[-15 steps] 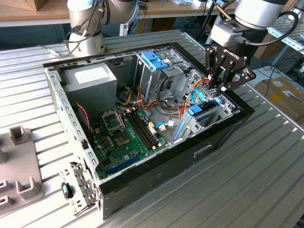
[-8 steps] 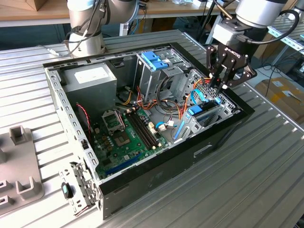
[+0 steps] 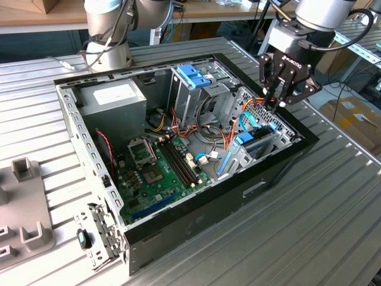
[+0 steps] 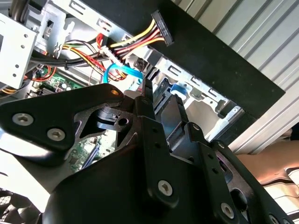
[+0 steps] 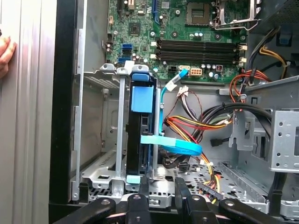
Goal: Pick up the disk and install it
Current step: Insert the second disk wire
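We see the disk standing on edge in the bay at the PC case's front corner. Pincer hovers just above it w/ fingers close together, pinching nothing. Blue data cable and power wires crowd beside the disk; drive cage nearby.

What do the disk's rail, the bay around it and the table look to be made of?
The disk's rail: light blue plastic, judging by its matte, even colour. The bay: bare sheet metal, dull grey with punched holes. The table: probably aluminium, silvery and ribbed.
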`<state>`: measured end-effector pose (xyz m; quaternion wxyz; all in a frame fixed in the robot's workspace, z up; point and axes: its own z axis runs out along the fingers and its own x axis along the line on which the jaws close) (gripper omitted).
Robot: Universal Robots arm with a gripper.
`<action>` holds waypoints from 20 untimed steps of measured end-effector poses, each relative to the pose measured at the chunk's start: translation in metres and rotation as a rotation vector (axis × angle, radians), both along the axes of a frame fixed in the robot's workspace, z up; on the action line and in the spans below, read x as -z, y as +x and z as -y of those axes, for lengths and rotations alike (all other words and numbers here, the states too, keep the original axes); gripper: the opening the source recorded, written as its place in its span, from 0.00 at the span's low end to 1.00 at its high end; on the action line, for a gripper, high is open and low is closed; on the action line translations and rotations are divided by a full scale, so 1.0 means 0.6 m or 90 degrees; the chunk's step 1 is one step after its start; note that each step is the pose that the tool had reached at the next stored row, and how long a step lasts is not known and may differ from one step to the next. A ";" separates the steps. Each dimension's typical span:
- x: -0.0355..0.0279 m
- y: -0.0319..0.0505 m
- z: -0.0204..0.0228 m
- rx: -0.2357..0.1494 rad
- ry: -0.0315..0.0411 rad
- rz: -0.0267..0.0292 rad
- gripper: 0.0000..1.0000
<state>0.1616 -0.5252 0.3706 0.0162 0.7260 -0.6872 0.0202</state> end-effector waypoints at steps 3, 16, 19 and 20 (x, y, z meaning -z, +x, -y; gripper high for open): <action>0.000 0.000 -0.0007 0.000 0.0000 0.0000 0.36; 0.000 0.002 -0.0044 -0.002 0.0000 0.0000 0.36; 0.000 0.003 -0.0055 -0.011 0.0000 0.0000 0.36; 0.000 0.003 -0.0057 -0.014 0.0000 0.0000 0.36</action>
